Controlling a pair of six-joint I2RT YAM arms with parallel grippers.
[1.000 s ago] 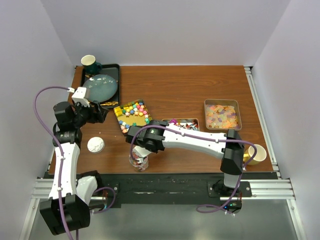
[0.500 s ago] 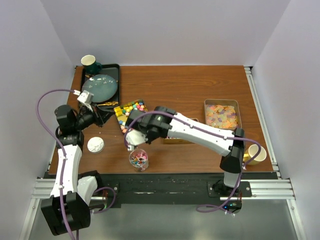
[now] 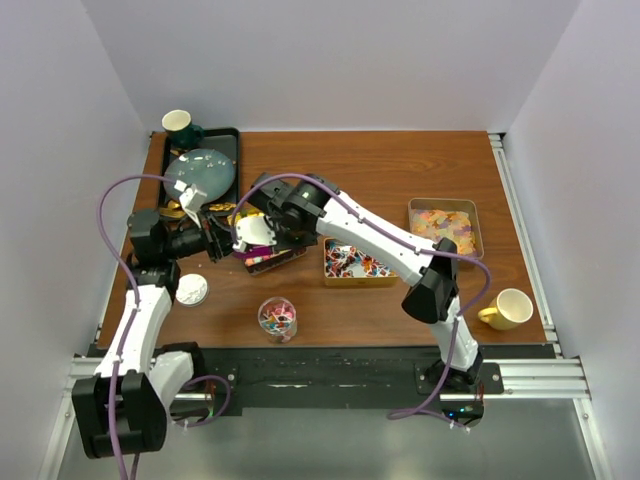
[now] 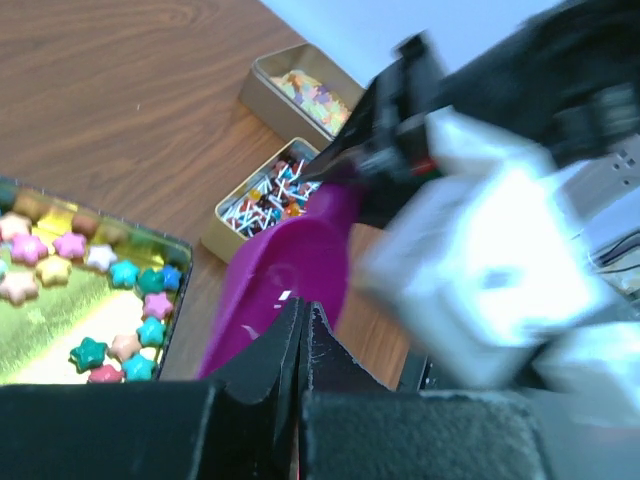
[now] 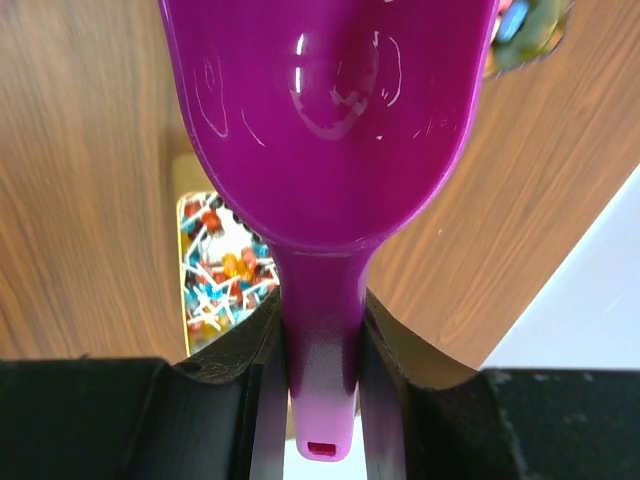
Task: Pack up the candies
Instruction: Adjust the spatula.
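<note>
A few candies (image 3: 278, 318) are seen in the jar (image 3: 261, 322); most are left in the tins (image 3: 358, 281). The scoop (image 5: 325, 130) (empty) is clamped by the right gripper (image 5: 322, 345); the left gripper (image 4: 303, 325) is closed, holding nothing.

Left arm (image 3: 135, 320): rises from the near-left base, bends at a raised elbow, then reaches rightward high over the table. Left gripper (image 3: 220, 244): jaws pressed together, black fingertips (image 4: 290, 340) touching with nothing between them, pointing towards the other wrist.

Right arm (image 3: 370, 235): climbs from the near-right base, folds at the elbow, then stretches long and diagonal to the far left, wrist turned down and back. Right gripper (image 3: 255, 245): partly closed, clamping the handle of a purple scoop (image 5: 320, 120) between both fingers (image 5: 255, 335). Grippers close together, just beside each other; cannot tell whether touching.
</note>
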